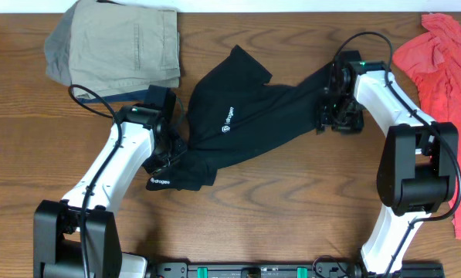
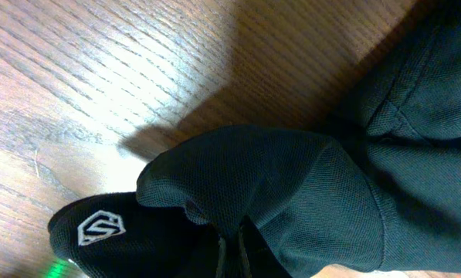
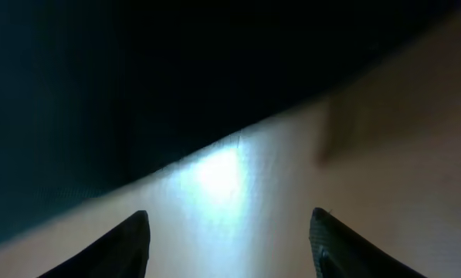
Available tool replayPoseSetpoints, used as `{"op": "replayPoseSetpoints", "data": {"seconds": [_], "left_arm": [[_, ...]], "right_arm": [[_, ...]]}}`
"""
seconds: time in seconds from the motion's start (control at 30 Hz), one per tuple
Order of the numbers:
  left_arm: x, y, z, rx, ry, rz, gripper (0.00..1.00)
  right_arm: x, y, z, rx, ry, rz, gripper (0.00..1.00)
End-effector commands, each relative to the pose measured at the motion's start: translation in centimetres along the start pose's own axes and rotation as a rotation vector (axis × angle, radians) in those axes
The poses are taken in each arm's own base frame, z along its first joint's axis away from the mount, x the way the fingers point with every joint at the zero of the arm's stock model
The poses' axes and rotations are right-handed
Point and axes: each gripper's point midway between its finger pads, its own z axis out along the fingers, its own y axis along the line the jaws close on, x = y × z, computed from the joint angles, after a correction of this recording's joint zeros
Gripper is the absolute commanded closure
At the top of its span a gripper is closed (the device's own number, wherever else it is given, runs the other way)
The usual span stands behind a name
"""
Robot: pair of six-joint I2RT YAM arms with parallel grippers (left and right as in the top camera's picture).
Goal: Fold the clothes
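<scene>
A: Overhead first. Where's the black shirt (image 1: 253,116)?
B: Mid-frame on the wood table (image 1: 276,208), bunched into a long band running diag. from lower left to upper right. White logo (image 1: 228,123) faces up near its ctr, and there's white lettering (image 1: 159,182) at the lower-left end.
A: Arms?
B: Left gripper (image 1: 168,153) sits in the shirt's lower-left end w/ fabric heaped round it. Right gripper (image 1: 340,114) is right at the upper-right end. Can't read either finger gap from up here.
A: Other stuff?
B: Folded khaki garment (image 1: 130,38) upper left, w/ a grey garment (image 1: 54,55) poking out under its left side. Coral-red shirt (image 1: 438,62) at the right edge, well apart from the black one.
A: Left wrist view?
B: Black cloth fills the right and bottom of frame. One fold is raised off the table, w/ its shadow on the wood above it. Shield-shaped mark (image 2: 100,228) bottom left. Fingers (image 2: 228,259) at bottom ctr are nearly together w/ cloth pinched btw them, so clamped on the shirt.
A: Right wrist?
B: Two fingers (image 3: 130,243) along the bottom edge, wide apart, bare table btw them, nothing held. The shirt is a dark, blurred mass across the top and left, just beyond the tips.
</scene>
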Motion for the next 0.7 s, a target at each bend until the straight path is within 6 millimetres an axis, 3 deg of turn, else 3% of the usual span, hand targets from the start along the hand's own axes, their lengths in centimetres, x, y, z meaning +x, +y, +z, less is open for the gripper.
{"op": "replayPoseSetpoints", "data": {"seconds": [0.0,0.17,0.4,0.57,0.67], "left_arm": [[0.1,0.6,0.3,-0.025,0.002,0.002,0.94],[0.1,0.6,0.3,-0.025,0.002,0.002,0.94],[0.2,0.6,0.3,-0.027,0.004,0.002,0.94],[0.2,0.6,0.3,-0.027,0.004,0.002,0.94],[0.2,0.6,0.3,-0.028,0.005,0.002,0.94]], "right_arm": [[-0.8,-0.5,0.5,0.035,-0.046,-0.013,0.38],[-2.5,-0.2,0.8,0.02,-0.12,-0.02,0.41],[-3.2,0.1,1.2,0.005,-0.157,-0.022,0.42],[-4.4,0.4,1.0,-0.006,-0.208,-0.023,0.72],[-4.9,0.4,0.8,-0.003,-0.228,-0.024,0.81]]}}
